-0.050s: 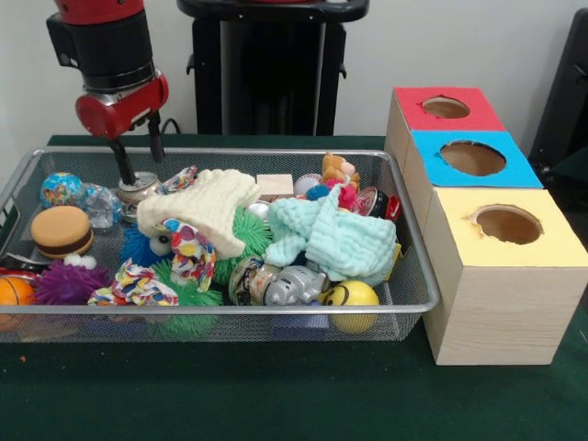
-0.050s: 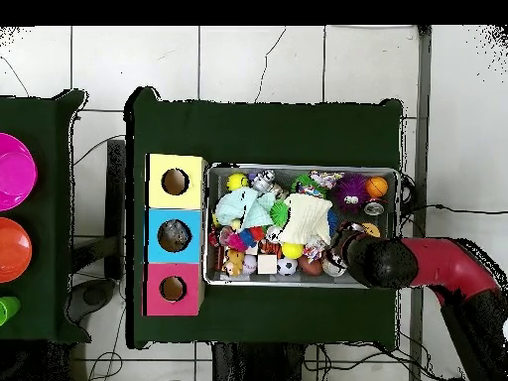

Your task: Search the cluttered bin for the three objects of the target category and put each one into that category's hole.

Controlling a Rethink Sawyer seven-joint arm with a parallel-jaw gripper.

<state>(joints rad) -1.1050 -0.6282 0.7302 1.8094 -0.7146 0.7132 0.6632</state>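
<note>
The gripper (image 1: 139,158) is reaching down into the wire bin (image 1: 418,276) at about ten o'clock of it in the front view. Its two thin fingers are standing a little apart, so it is open and holding nothing. Its tips are hovering just above a small round metal tin (image 1: 138,188), which is lying near the far wall, beside the cream knitted cloth (image 1: 207,209).

I am judging that this tin is the thing wanted. It is looking stiff, light and smooth, so it may be slipping; taking it across its rim seems safest. The three holes are waiting in the boxes (image 1: 501,266) at three o'clock.
</note>
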